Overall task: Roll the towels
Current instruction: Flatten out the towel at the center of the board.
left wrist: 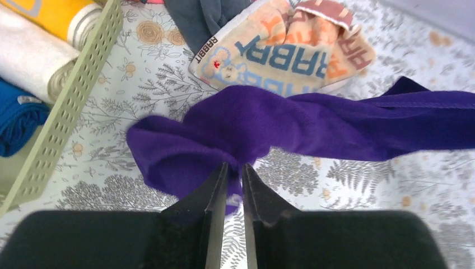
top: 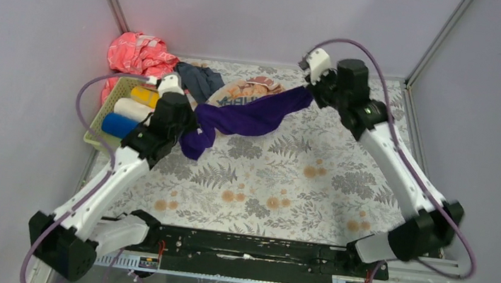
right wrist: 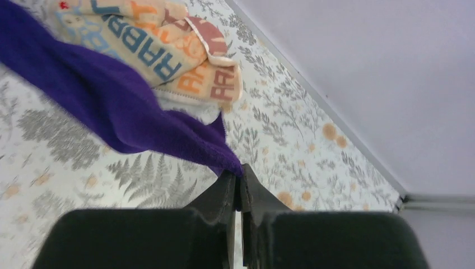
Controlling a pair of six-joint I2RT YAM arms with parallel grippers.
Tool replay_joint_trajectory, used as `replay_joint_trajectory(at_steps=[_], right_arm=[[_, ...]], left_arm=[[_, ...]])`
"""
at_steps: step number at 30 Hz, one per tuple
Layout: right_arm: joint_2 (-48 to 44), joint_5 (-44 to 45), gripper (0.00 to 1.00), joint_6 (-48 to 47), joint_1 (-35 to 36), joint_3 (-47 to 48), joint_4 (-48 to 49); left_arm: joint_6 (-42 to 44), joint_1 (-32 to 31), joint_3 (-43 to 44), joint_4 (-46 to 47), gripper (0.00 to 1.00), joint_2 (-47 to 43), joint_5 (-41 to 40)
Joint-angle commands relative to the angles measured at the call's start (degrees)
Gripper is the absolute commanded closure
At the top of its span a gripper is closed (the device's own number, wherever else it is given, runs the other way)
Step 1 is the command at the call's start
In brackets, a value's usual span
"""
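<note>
Purple towel (top: 257, 117) is stretched across the far part of the floral surface (top: 299, 190), its bunched left end pinched between the left fingers (left wrist: 210, 196) and its right corner pinched between the right fingers (right wrist: 221, 196). Just beyond it lies the cream RABBIT towel (top: 243, 91), with the dark grey-blue towel (top: 198, 78) to its left.

"RABBIT" printed repeatedly on cream towel (left wrist: 280, 53)
</note>
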Motion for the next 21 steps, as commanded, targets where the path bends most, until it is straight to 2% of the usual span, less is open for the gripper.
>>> replay_joint_trajectory(at_steps=[1, 5, 7, 8, 10, 13, 16, 21], right_arm=[[-12.73, 1.06, 0.92, 7.03, -0.13, -13.84, 1.75], [-23.71, 0.54, 0.84, 18.41, -0.13, -30.52, 8.51], [-27.72, 1.10, 0.79, 24.66, -0.12, -36.79, 9.97], [-29.26, 1.62, 0.73, 27.73, -0.10, -38.69, 9.74], [-31.85, 2.44, 0.69, 32.81, -0.14, -41.61, 8.24], [-35.57, 6.07, 0.59, 38.23, -0.14, -45.60, 7.15], [-37.33, 6.73, 0.53, 38.35, -0.11, -47.61, 9.03], [-30.25, 7.33, 0.48, 38.35, -0.11, -42.95, 7.27]], left_arm=[[-7.95, 0.23, -10.27, 4.94, 0.83, -9.83, -4.48], [-23.03, 0.26, -23.94, 1.20, 0.59, -21.53, -5.32], [-27.33, 0.25, -29.09, 0.23, 0.56, -27.13, -2.88], [-28.40, 0.22, -30.98, 0.39, 0.55, -29.46, -1.28], [-29.17, 0.22, -32.99, 1.03, 0.53, -31.45, 1.11], [-27.05, 0.22, -31.92, 2.77, 0.44, -27.69, 3.12], [-21.92, 0.31, -27.23, 3.69, 0.37, -17.37, 3.31], [-16.18, 1.90, -16.37, 2.03, 0.31, -1.86, 3.55]])
